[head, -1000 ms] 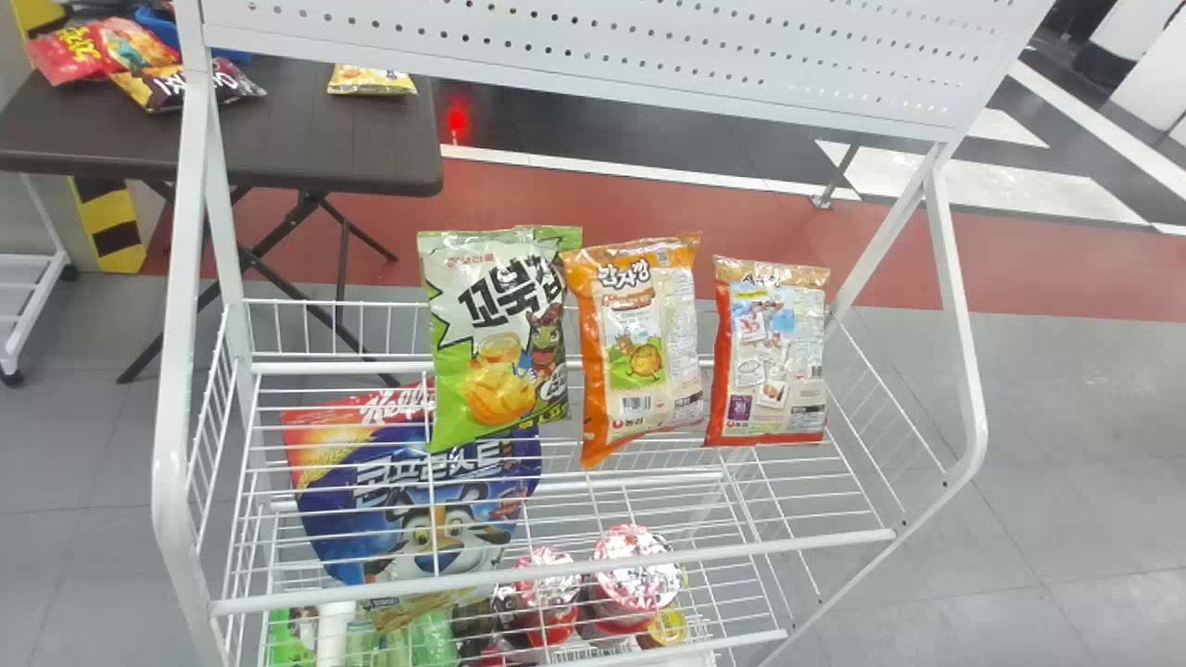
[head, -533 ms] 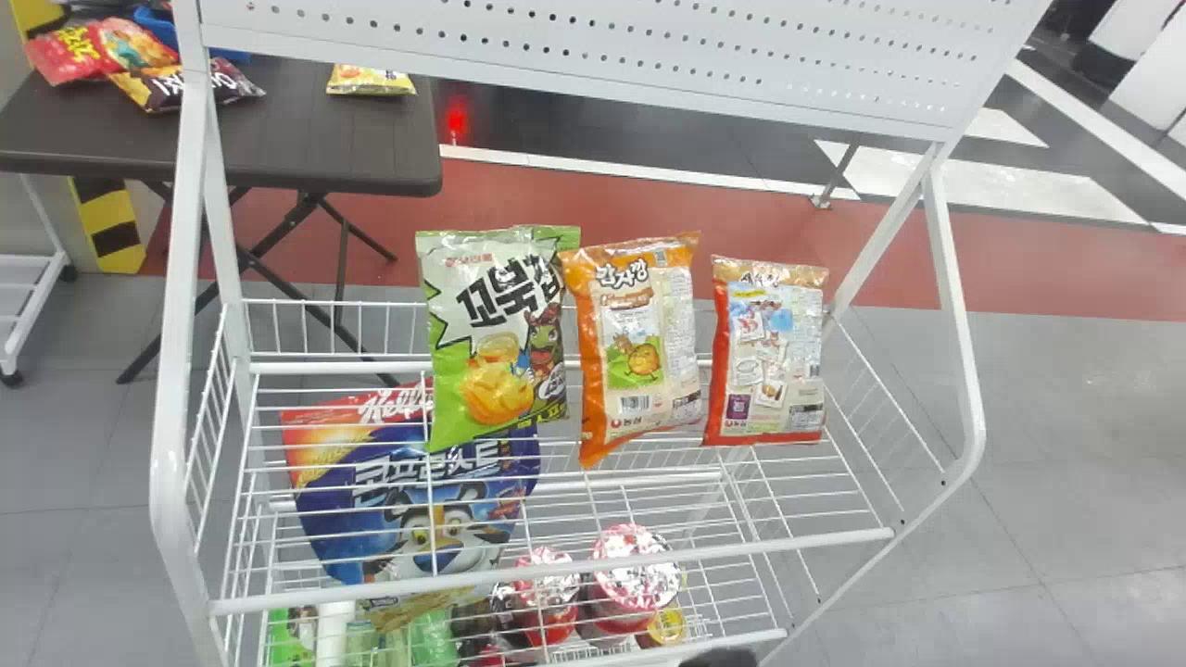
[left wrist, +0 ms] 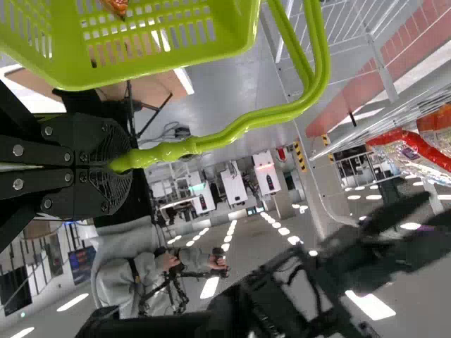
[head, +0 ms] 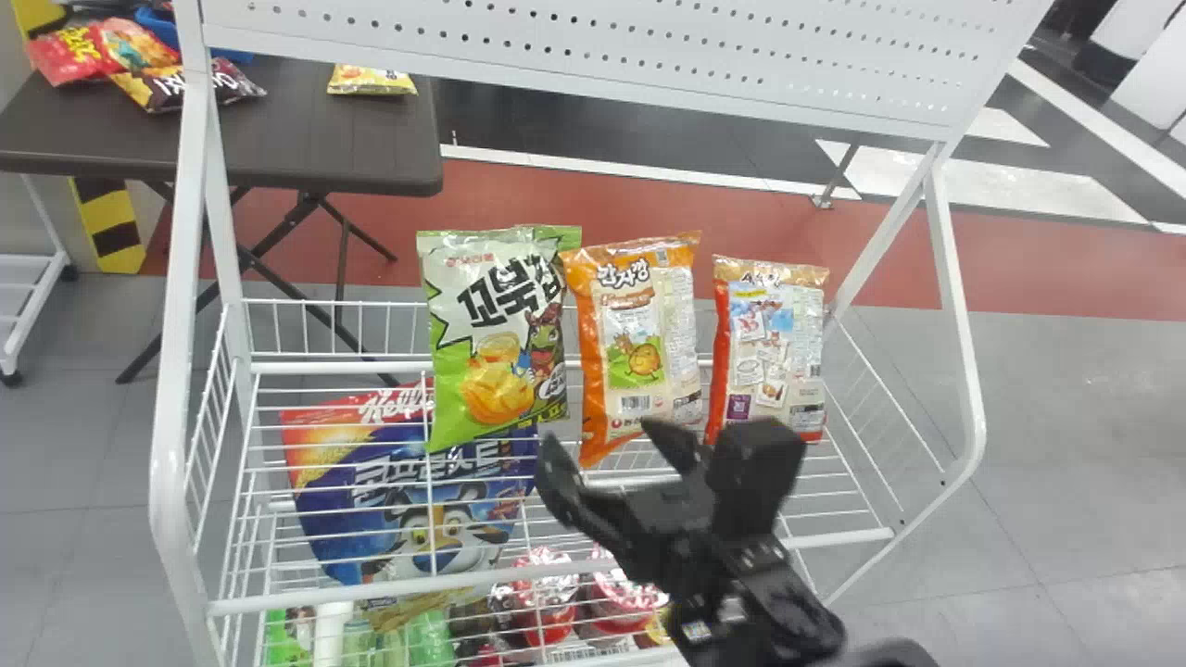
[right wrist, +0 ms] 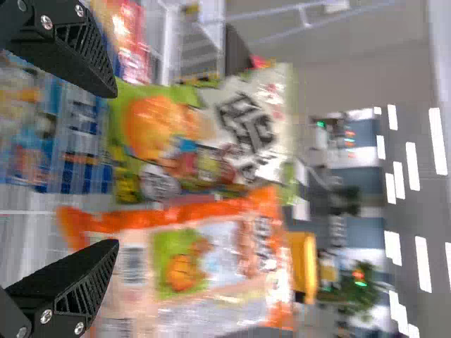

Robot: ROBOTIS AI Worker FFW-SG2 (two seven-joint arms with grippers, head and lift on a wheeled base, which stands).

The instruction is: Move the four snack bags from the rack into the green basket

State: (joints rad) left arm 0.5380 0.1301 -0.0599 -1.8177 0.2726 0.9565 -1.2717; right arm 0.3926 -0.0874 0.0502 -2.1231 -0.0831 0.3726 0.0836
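In the head view my right gripper stands open over the rack's front part, before the orange snack bag. The green snack bag hangs to its left and the red one to its right. In the right wrist view my open gripper faces the green bag and the orange bag, with nothing held between its fingers. In the left wrist view my left gripper is shut on the handle of the green basket; a bit of an orange package shows inside.
The white wire rack has posts at both sides and a perforated panel above. A blue cereal bag and red-lidded cups show at or below its wire shelf. A dark table with snack bags stands behind at the left.
My right arm has come up from the bottom edge of the head view, and its gripper now stands in front of the rack. The hanging bags have kept their places.
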